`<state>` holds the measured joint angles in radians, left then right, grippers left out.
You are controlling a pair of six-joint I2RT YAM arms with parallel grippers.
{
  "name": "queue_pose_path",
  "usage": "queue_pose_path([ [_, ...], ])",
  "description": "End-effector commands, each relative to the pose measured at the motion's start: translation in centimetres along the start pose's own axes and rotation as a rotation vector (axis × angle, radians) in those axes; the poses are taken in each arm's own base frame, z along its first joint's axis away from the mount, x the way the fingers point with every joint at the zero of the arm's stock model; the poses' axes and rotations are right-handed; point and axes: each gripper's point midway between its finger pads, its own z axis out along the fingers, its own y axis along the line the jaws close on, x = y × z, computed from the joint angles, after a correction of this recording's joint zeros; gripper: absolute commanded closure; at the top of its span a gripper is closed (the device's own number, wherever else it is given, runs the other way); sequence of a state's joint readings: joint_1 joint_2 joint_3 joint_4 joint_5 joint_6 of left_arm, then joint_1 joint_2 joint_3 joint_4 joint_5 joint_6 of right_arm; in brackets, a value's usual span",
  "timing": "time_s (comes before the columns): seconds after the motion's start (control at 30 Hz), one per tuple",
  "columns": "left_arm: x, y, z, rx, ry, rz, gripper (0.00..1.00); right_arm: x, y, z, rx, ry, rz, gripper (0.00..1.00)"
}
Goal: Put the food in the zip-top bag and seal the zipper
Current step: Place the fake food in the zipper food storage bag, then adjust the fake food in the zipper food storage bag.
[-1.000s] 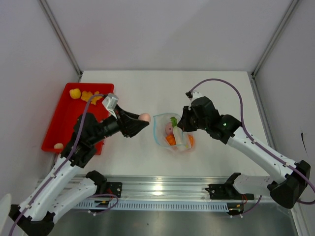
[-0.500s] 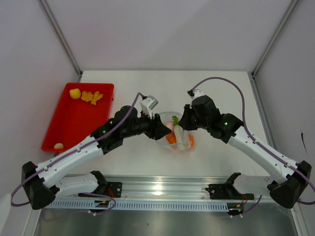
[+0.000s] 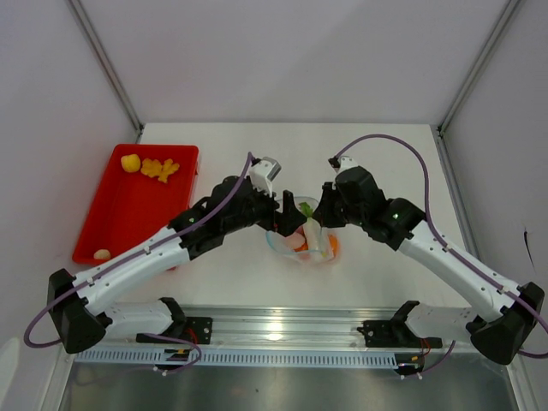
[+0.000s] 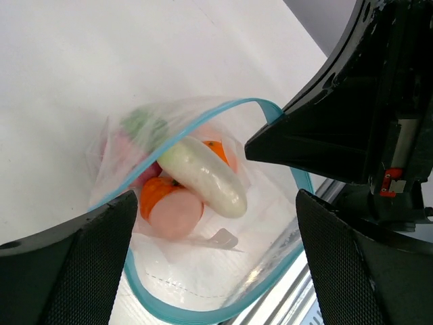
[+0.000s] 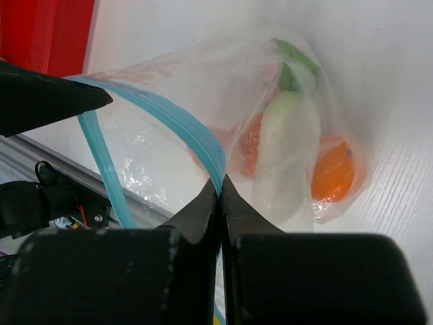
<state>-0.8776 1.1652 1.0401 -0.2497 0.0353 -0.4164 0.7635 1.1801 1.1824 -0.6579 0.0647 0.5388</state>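
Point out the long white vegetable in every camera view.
Top external: the white vegetable lies inside the clear bag, near the table's middle.
Left wrist: the white vegetable lies diagonally at the centre of the picture, just above a pink piece.
Right wrist: the white vegetable is right of centre, standing nearly vertical in the picture, green end on top.
Shared landmark: the blue-teal zipper along the bag's mouth.

My left arm stretches out long from its base toward the middle of the table. There my left gripper hangs with its fingers spread wide, gripping nothing. My right arm reaches in from the opposite side. My right gripper is pinched tight on the zipper, its tips just beside my left gripper.
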Motion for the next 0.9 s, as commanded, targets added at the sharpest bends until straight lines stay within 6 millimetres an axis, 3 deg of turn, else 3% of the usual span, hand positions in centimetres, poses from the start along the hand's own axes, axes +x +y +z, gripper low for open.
queue_pose_path([
  [0.0, -2.5, -1.5, -0.6, 0.036, -0.075, 0.033, 0.01, -2.2, 0.8, -1.6, -0.024, -0.078, 0.012, 1.00],
  [0.17, -3.3, -1.5, -1.8, 0.029, -0.110, 0.035, 0.00, -2.1, 0.7, -1.6, -0.020, -0.077, 0.012, 1.00],
  [0.4, -6.4, 2.9, -5.3, -0.230, -0.252, 0.025, 0.00, -1.9, 0.7, -1.4, -0.025, -0.074, 0.016, 1.00],
  [0.43, -7.6, 3.0, -6.0, -0.248, -0.260, 0.047, 0.00, -1.9, 0.8, -1.3, -0.027, -0.071, 0.014, 1.00],
  [0.5, -7.3, 4.0, -5.7, -0.284, -0.222, 0.060, 0.01, -2.0, 0.7, -1.2, -0.026, -0.072, 0.015, 1.00],
  [0.6, -8.7, 6.1, -6.7, -0.333, -0.223, 0.012, 0.00, -1.8, 0.7, -1.2, -0.026, -0.070, 0.014, 1.00],
  [0.63, -9.1, 7.9, -7.1, -0.374, -0.235, -0.029, 0.01, -1.8, 0.7, -1.2, -0.025, -0.068, 0.014, 1.00],
  [0.7, -9.3, 9.6, -7.5, -0.398, -0.245, -0.059, 0.00, -1.7, 0.5, -1.2, -0.022, -0.069, 0.013, 1.00],
  [0.87, -10.8, 16.1, -10.5, -0.658, -0.367, -0.134, 0.01, -1.5, 0.6, -1.1, -0.025, -0.061, 0.010, 1.00],
])
